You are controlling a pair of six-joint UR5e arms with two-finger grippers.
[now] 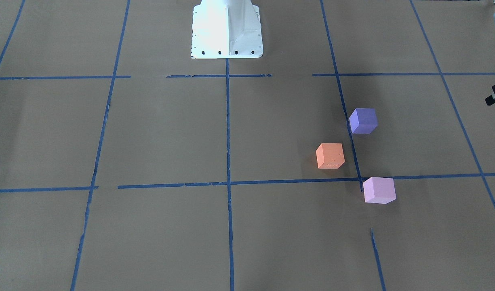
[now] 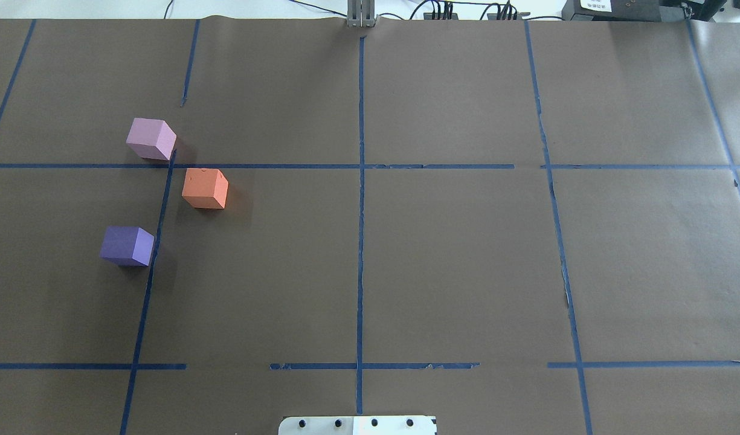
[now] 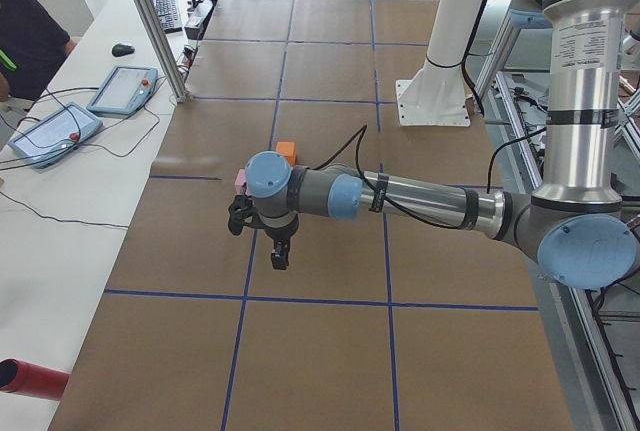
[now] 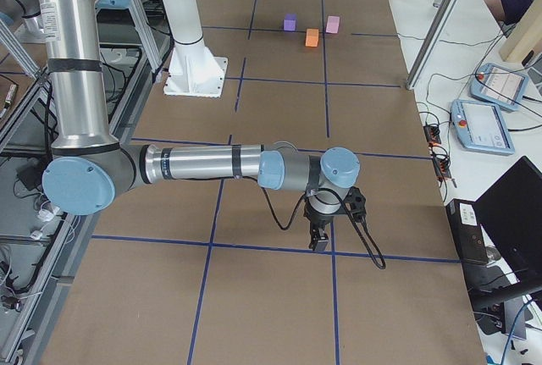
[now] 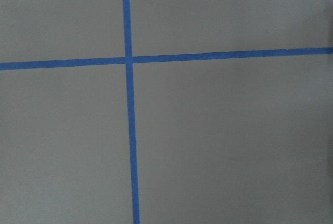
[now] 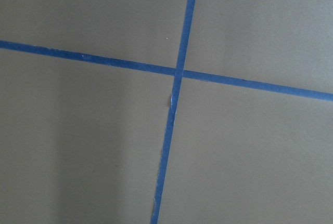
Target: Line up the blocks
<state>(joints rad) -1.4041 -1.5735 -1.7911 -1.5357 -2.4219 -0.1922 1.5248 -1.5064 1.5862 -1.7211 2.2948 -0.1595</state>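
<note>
Three blocks lay on the brown bench [image 1: 150, 133] in the front-facing view, all on the robot's left half. The purple block [image 1: 363, 121] was nearest to the robot's base. The orange block [image 1: 330, 155] was a little further out and toward the centre. The pink block [image 1: 379, 190] was furthest out, just beside a crossing of the blue tape lines [image 1: 228, 141]. They were near each other but not touching, and they did not make a straight line.

The overhead view showed the same bent arrangement.

In the left side view the left gripper [image 3: 278, 256] hung pointing down above the bench, nearer the camera than the blocks. I could not tell how wide it stood.

In the right side view the right gripper [image 4: 320, 238] pointed down, well apart from the blocks. Its opening also could not be told.

Both wrist views showed only bench and crossing tape.
</note>
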